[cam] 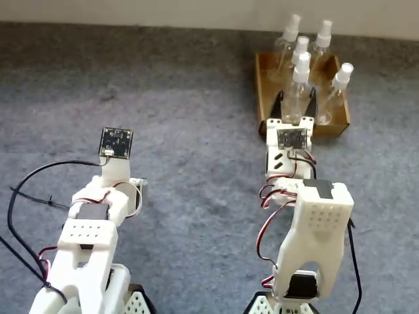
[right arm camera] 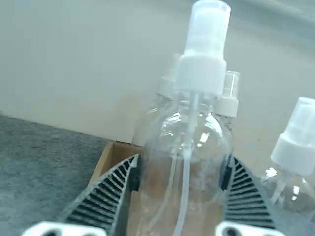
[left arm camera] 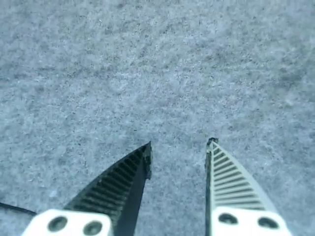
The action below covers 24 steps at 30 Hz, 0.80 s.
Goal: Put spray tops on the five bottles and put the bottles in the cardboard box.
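Nearest, the left gripper (left arm camera: 179, 146) hung over the grey tabletop (cam: 183, 111). Its fingers (left arm camera: 125, 179) were spread apart and released, tips pointing down at the felt-like surface.

Well apart from it and farther out, the right gripper (cam: 296, 108) sat at the near edge of the cardboard box (cam: 263, 72). Its own fingers (right arm camera: 110, 196) were closed on the nearest bottle (right arm camera: 184, 147) — one finger against each flank of the clear body, below the shoulder. That bottle stood upright inside the box with its long axis vertical. Its white spray top (right arm camera: 204, 44) pointed straight up, and its dip tube ran down the middle.

Beyond it stood four more bottles, making five in all. Each was upright in the box and each carried a white spray top — five tops counted. A second bottle (cam: 335, 95) stood just beside the held one, toward the box's right side. A third bottle (cam: 301, 47) stood directly behind the held one. At the far wall stood a far-left bottle (cam: 285, 46) and a far-right bottle (cam: 321, 51), side by side.
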Each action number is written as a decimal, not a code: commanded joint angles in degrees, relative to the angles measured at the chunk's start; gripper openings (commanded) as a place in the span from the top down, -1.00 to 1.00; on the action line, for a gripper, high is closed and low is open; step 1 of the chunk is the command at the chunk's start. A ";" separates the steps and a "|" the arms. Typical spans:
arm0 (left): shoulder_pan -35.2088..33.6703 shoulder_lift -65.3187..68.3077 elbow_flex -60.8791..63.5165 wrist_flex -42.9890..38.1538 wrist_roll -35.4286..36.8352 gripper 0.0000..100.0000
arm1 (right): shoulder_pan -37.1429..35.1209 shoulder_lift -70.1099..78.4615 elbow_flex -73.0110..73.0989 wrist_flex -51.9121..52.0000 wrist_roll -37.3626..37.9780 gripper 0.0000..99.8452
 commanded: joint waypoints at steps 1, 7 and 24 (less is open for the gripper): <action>-0.57 0.31 -0.40 -1.05 -0.35 0.65 | -0.75 -0.40 0.04 0.04 -0.44 0.57; -0.57 0.31 -0.40 -1.05 -0.35 0.65 | -0.75 -0.40 0.13 0.04 -0.44 0.57; -0.66 0.31 -0.48 -1.05 -0.35 0.65 | -1.27 -0.31 0.31 0.04 -0.44 0.49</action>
